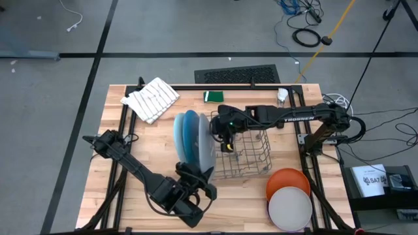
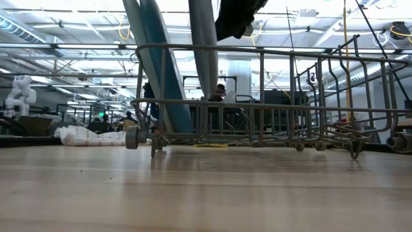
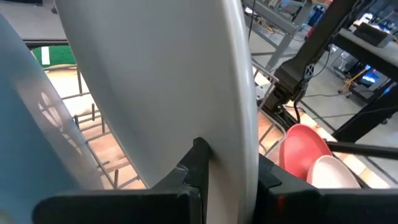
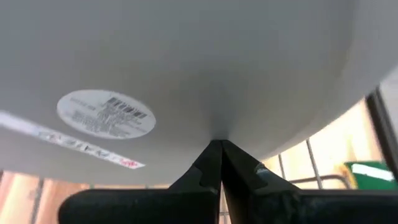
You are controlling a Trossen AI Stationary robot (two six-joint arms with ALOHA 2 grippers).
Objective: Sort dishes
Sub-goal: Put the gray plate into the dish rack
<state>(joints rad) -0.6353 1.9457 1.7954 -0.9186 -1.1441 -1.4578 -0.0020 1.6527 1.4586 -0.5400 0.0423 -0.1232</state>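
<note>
Left wrist view: my left gripper [image 3: 230,177] clamps the rim of the round grey plastic plate [image 3: 161,81], upright over the wire dish rack [image 1: 247,156]. My right gripper [image 4: 219,163] is pinched shut against that plate's back.

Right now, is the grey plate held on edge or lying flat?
On edge. The grey plate is held upright over the wire rack beside the blue plates, its rim pinched by the left gripper.

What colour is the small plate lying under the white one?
Orange plate, clearest in the high view, beneath the off-white plate.
</note>
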